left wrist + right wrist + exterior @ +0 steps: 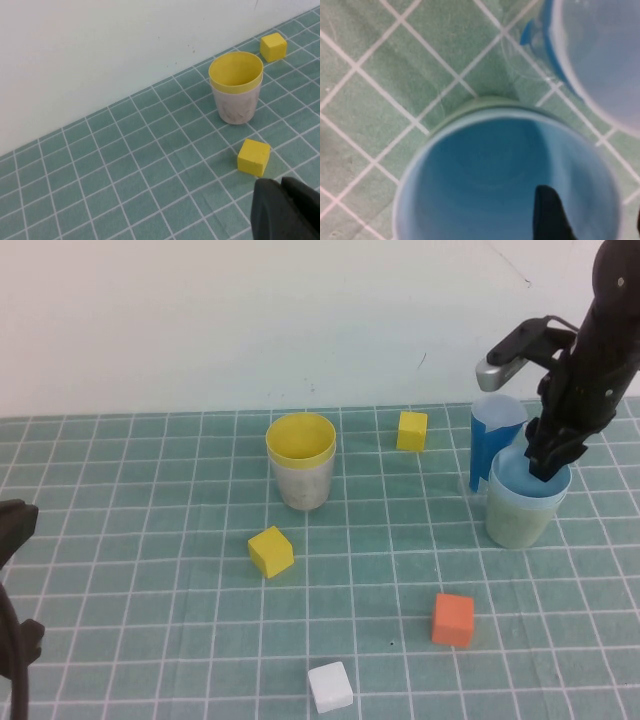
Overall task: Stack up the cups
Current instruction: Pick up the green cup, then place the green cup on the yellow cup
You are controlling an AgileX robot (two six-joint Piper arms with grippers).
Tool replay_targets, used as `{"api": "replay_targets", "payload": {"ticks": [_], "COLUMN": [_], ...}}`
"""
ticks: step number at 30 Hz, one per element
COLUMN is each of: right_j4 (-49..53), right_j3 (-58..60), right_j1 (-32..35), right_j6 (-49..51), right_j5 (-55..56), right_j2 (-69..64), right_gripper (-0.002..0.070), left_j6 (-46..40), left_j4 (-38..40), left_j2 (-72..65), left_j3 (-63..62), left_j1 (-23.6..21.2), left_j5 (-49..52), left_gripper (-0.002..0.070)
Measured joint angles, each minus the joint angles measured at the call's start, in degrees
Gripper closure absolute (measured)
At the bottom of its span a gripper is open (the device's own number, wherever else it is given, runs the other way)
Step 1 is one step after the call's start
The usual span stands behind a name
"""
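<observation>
We see right gripper (548, 462) jaws spread, one inside blue cup (527, 483) nested in green cup (517, 522); left gripper (286, 210) jaws pressed together, parked.

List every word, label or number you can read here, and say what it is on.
None: no readable text on the yellow cup, blue cup or cubes. Right gripper open at the blue cup's rim; left gripper shut, parked at the near left.
</observation>
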State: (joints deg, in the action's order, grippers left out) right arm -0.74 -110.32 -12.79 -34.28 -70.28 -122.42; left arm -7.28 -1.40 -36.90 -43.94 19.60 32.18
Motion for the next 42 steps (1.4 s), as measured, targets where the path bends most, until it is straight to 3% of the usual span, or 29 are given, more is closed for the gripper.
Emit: {"api": "replay_targets", "payload": {"ticks": [4,8,11,19,25,30,36,42], "right_j4": [-1.34,-1.54,-1.94,-5.62,-12.91,-17.62,-17.67,-15.51], "right_j3": [0.0,0.0,0.0,0.0,0.0,-1.54,-3.32,-10.94], "right_j1": [0.0,0.0,0.0,0.0,-0.56,-6.39,-14.07,-15.12], "right_j6": [-0.51,-1.02,-1.11,-1.11,-1.5,-4.86,-5.42,-4.44], "right_j5": [0.0,0.0,0.0,0.0,-0.1,0.98,12.23,15.6], "right_j2": [-0.98,-1.33,-1.33,1.39,12.19,16.9,11.69,2.65], "right_gripper": [0.0388,0.058,0.0642,0.0645,0.0645,0.0645,0.0645,0.0645], "left_j6": [0.08,0.08,0.08,-0.82,-1.04,-1.04,-1.04,-1.04], "left_j4": [0.0,0.0,0.0,0.0,0.34,0.34,-0.47,-0.67], "left_j2": [0.0,0.0,0.0,0.0,0.0,0.0,0.0,0.0], "left_j3": [0.0,0.0,0.0,0.0,0.0,0.0,0.0,0.0], "left_j1": [0.0,0.0,0.0,0.0,0.0,0.0,0.0,0.0], "left_j5": [0.21,0.78,1.11,2.71,3.35,3.39,2.87,3.19], "left_gripper": [0.0676,0.0676,0.0676,0.0676,0.0676,0.0676,0.0676,0.0676]}}
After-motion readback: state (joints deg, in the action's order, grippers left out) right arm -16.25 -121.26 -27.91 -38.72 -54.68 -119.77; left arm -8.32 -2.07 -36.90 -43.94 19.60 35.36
